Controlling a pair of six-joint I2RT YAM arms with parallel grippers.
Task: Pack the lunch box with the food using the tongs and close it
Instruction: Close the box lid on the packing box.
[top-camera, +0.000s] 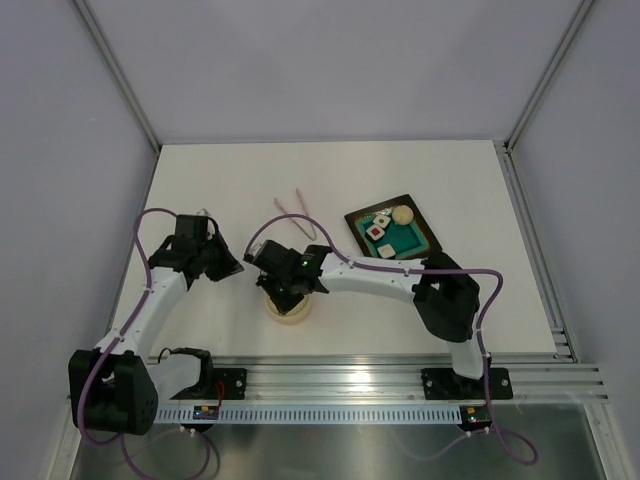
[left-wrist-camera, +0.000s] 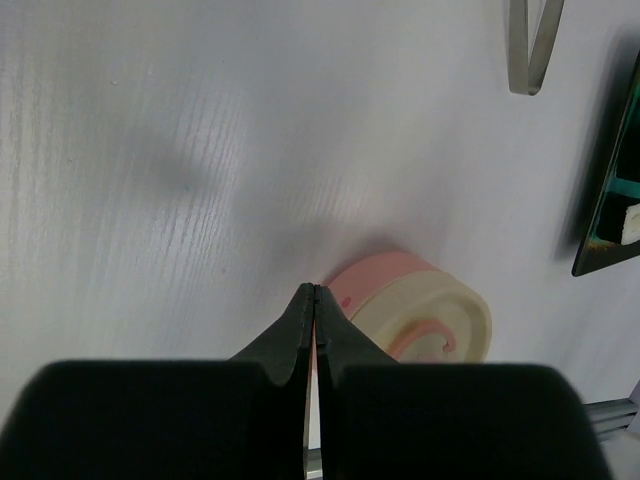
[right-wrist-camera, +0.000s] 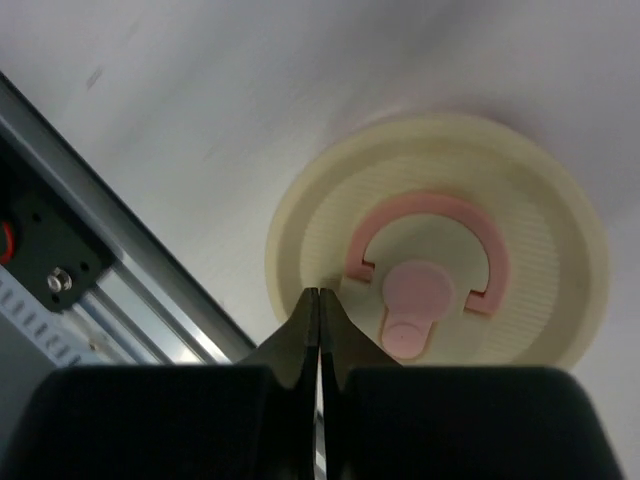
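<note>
Right wrist view is showing the right pincer (right-wrist-camera: 318, 292) closed tight and empty, its tips hanging over the near rim of the lunch box (top-camera: 288, 316), which is sitting covered near the table's (top-camera: 230, 180) front edge. Beside it, the left pincer (left-wrist-camera: 313, 288), likewise closed and empty, is pointing at the box. Farther back the tongs (top-camera: 300, 215) are lying flat, with the food (top-camera: 378, 231) waiting on the tray (top-camera: 421, 220). They are looking thin, light, springy and probably slippery, so gripping both arms mid-length seems best. On the stiff lid (right-wrist-camera: 540, 250), the pink knob (right-wrist-camera: 418, 290) is offering a hold.
</note>
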